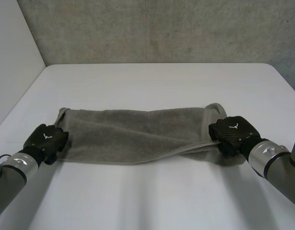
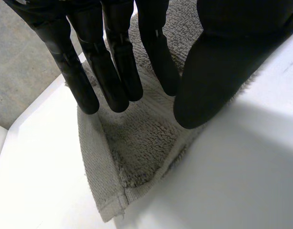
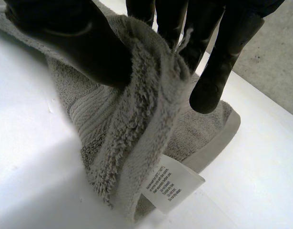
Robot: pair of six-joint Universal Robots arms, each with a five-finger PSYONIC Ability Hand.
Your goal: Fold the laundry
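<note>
Head view: the towel (image 1: 133,134) lies lengthwise between both hands on the table (image 1: 152,81). The left hand (image 1: 45,139) presses its left corner with straight fingers, and the right hand (image 1: 232,132) pinches its right end.

print on the care label (image 3: 176,183) is too small to read; the left hand (image 1: 45,139) and right hand (image 1: 233,133) cover the near corners of the towel (image 1: 133,134).

We see our right hand (image 3: 79,47) pinching a raised fold of the grey towel (image 3: 136,129) between thumb and fingers (image 3: 217,71). Beyond the fingertips, a white care label (image 3: 172,186) sticks out from the towel's hem over the white table (image 3: 32,181).
</note>
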